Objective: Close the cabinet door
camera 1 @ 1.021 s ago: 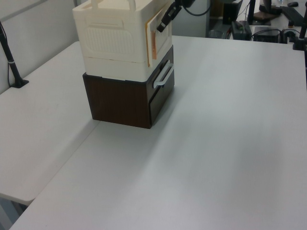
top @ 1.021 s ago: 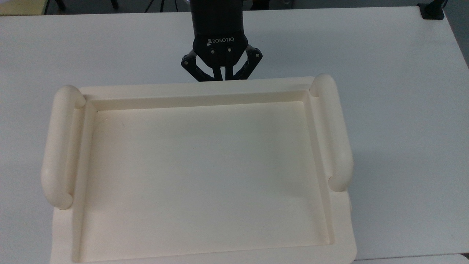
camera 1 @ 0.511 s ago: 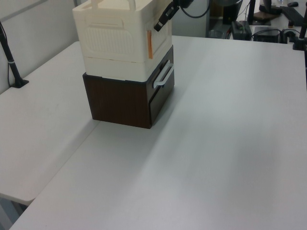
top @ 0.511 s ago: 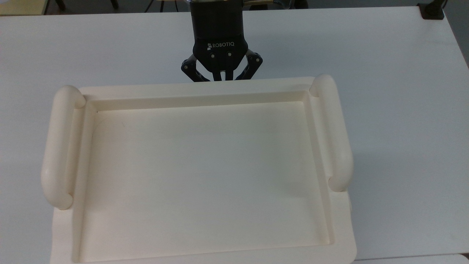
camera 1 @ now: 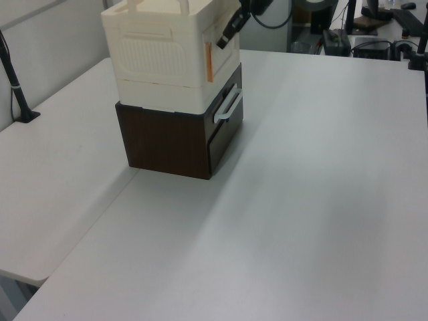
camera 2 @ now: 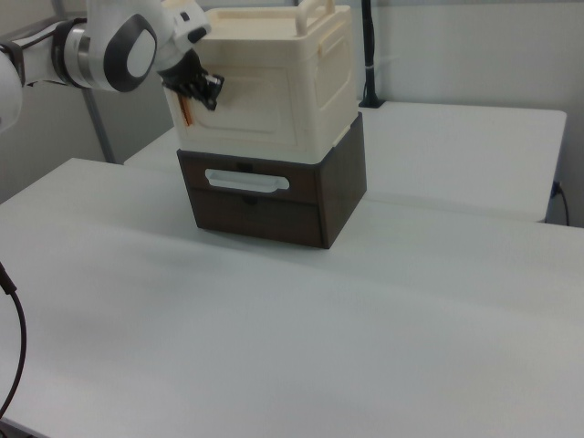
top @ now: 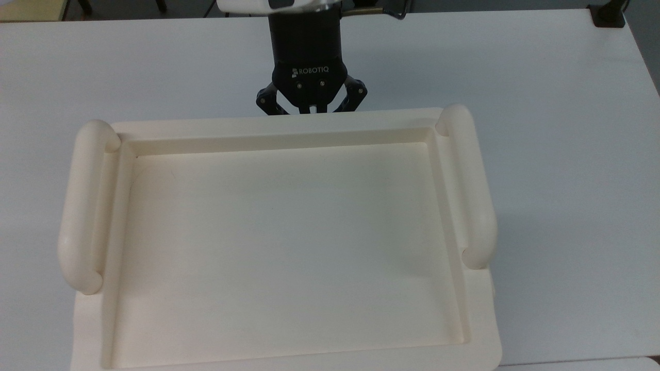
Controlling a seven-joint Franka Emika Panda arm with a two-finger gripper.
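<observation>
In the top view, the gripper (top: 311,109) stood at the far edge of the cream cabinet top (top: 289,247), a recessed tray-like surface with two thick rounded bars (top: 82,206) along its sides; the finger linkages were splayed to either side, but the fingertips were hidden behind the cabinet's rim, so how far the claw was open could not be told, nor whether it held anything. The white table (top: 557,154) lay around the cabinet on all sides. In the left view, the cream cabinet (camera 1: 164,57) sat stacked on a dark brown drawer unit (camera 1: 175,140) fitted with a pale handle (camera 1: 228,107). The cabinet door (camera 1: 224,50) lay flush, or very nearly flush, against the cabinet's front, with an orange strip (camera 1: 208,61) showing at its edge; the gripper (camera 1: 231,30) was at the door's upper part, touching it or just beside it. In the right view, the door (camera 2: 242,91) formed the cream front face above the drawer handle (camera 2: 246,182), and the gripper (camera 2: 203,91) was at the door's edge on the right view's left, beside the orange strip (camera 2: 185,112). Contact could not be confirmed.
</observation>
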